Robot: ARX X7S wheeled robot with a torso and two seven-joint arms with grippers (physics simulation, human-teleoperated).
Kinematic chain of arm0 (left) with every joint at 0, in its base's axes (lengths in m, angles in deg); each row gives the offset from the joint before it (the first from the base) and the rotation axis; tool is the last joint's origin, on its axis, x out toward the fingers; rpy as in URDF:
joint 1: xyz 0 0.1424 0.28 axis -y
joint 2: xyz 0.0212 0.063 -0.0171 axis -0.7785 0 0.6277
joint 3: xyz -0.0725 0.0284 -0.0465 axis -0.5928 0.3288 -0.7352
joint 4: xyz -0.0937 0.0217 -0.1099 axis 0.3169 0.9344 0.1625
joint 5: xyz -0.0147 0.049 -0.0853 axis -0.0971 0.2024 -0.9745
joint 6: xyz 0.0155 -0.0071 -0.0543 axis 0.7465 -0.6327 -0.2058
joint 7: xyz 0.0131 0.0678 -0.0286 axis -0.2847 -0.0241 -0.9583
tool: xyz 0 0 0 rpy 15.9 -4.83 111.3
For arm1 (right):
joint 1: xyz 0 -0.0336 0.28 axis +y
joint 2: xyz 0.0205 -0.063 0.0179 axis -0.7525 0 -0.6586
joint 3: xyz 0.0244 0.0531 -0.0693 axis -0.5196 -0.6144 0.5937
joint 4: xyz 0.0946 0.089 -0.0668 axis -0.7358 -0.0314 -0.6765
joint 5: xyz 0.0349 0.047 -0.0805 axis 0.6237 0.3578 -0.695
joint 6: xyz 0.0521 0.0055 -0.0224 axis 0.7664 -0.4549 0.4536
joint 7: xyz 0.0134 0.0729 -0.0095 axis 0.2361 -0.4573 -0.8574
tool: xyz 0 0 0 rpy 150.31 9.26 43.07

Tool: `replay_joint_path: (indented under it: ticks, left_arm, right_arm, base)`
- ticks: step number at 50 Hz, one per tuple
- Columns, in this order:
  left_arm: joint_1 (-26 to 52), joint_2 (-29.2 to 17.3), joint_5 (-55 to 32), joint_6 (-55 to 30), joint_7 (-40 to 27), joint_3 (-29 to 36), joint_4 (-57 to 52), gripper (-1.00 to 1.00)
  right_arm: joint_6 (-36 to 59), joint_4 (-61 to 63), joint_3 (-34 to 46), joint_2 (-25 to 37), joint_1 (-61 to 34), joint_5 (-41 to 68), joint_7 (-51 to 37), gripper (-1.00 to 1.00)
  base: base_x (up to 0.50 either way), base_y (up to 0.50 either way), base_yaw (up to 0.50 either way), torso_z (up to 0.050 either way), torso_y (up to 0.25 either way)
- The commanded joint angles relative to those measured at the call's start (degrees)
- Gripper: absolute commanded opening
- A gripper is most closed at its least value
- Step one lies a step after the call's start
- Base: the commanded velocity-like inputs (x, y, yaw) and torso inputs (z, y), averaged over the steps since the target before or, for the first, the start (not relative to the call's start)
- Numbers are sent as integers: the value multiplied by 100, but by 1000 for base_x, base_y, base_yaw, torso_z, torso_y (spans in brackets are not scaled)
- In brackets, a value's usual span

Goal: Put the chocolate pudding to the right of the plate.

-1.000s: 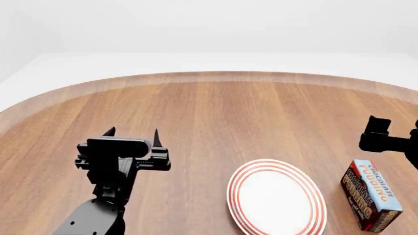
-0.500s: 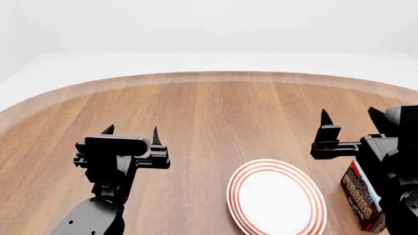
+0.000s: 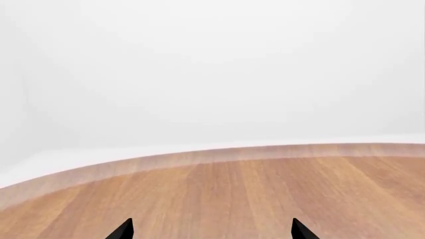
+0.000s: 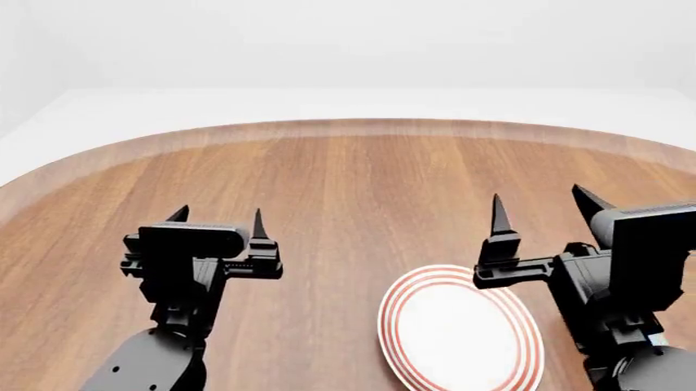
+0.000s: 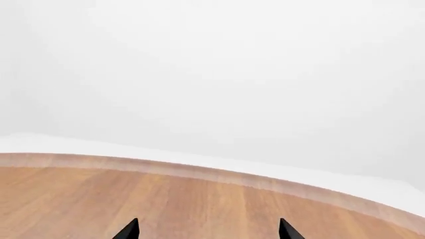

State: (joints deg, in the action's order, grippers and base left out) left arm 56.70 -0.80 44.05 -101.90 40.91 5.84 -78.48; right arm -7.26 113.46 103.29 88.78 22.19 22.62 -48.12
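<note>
The chocolate pudding is mostly hidden in the head view, behind the right gripper (image 4: 539, 208), which is held spread and empty above the plate (image 4: 435, 326). A clear release there should be confirmed.

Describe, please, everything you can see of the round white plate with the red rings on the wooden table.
The round white plate with concentric red rings lies flat on the brown wood-grain table, near its front edge and right of centre in the head view. Its centre is plain white and empty; it looks glossy, like ceramic. The black right gripper, jaws open, hangs above its right side and hides part of the rim there. The bottom edge is cut off by the frame. Neither wrist view shows it.
</note>
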Motion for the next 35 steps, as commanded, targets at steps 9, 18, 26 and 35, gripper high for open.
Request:
replay_joint_path:
  ticks: [9, 18, 26, 35]
  left_arm:
    - [67, -28, -68, -107, -66, 9, -164, 100]
    - [222, -39, -135, -251, -114, 7, -344, 100]
    - [444, -51, -207, -449, -172, 10, -561, 100]
    - [653, -75, -289, -634, -249, -25, -802, 100]
  right_arm:
    - [-195, 253, 296, -226, 127, -736, -67, 100]
    - [-176, 190, 320, -299, -114, -743, 15, 100]
    - [-97, 153, 286, -336, -399, -606, 67, 100]
    - [-11, 215, 229, -338, -643, -452, 55, 100]
  base:
    - [0, 0, 0, 0, 0]
    - [0, 0, 0, 0, 0]
    - [0, 0, 0, 0, 0]
    - [0, 0, 0, 0, 0]
